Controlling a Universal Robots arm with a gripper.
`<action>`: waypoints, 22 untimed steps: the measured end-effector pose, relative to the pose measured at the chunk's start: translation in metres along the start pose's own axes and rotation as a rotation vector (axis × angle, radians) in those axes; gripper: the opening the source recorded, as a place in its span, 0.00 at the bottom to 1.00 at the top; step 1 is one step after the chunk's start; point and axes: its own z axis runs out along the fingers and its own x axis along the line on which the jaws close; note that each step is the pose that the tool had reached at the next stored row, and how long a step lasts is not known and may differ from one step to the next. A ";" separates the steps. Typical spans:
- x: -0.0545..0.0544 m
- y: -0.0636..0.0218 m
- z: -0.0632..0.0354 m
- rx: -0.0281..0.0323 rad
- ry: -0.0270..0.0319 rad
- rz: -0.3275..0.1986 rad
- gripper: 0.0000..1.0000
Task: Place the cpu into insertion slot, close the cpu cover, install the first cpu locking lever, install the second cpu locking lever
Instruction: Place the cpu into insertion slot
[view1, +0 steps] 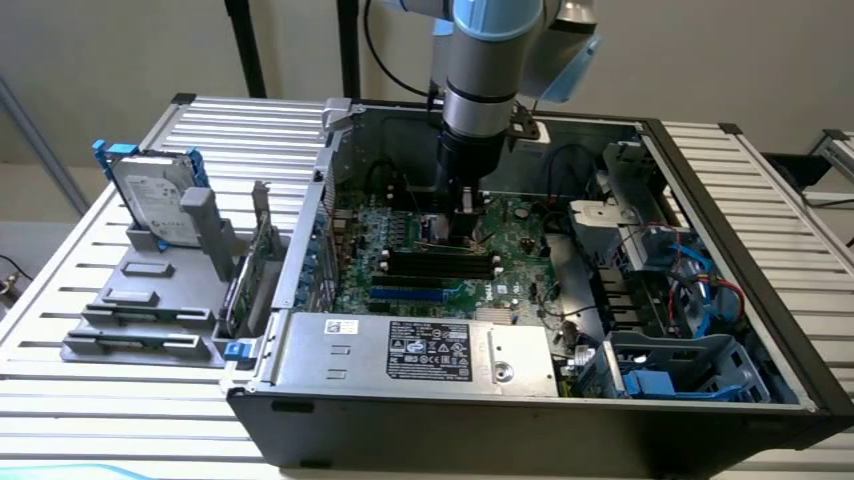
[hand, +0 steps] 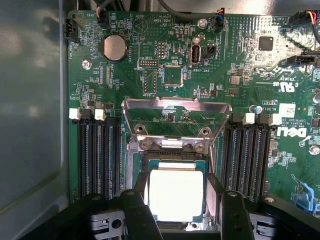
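A slatted desk (view1: 120, 400) carries an open computer case (view1: 534, 440); the arm (view1: 487, 70) reaches straight down into it, over the green board (hand: 150, 75); its pincer (hand: 177, 182) stands open just to the cpu's width, gripping it by two sides; the cover (hand: 175, 107) is tilted up, open, just beyond the slot (hand: 170, 156); the cpu (hand: 176, 195) is held flat just over that slot, a finger (hand: 137, 210) close at each side.

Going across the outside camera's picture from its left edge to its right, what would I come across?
Hard drive standing on a grey holder → green circuit board inside the open computer case → blue cables by the drive bays.
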 end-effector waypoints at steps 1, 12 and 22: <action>0.000 0.0000 0.0003 0.0001 0.0000 0.005 0.54; 0.002 0.0001 0.0042 0.0027 0.0004 0.024 0.54; 0.003 0.0012 0.0067 0.0065 0.0002 0.024 0.54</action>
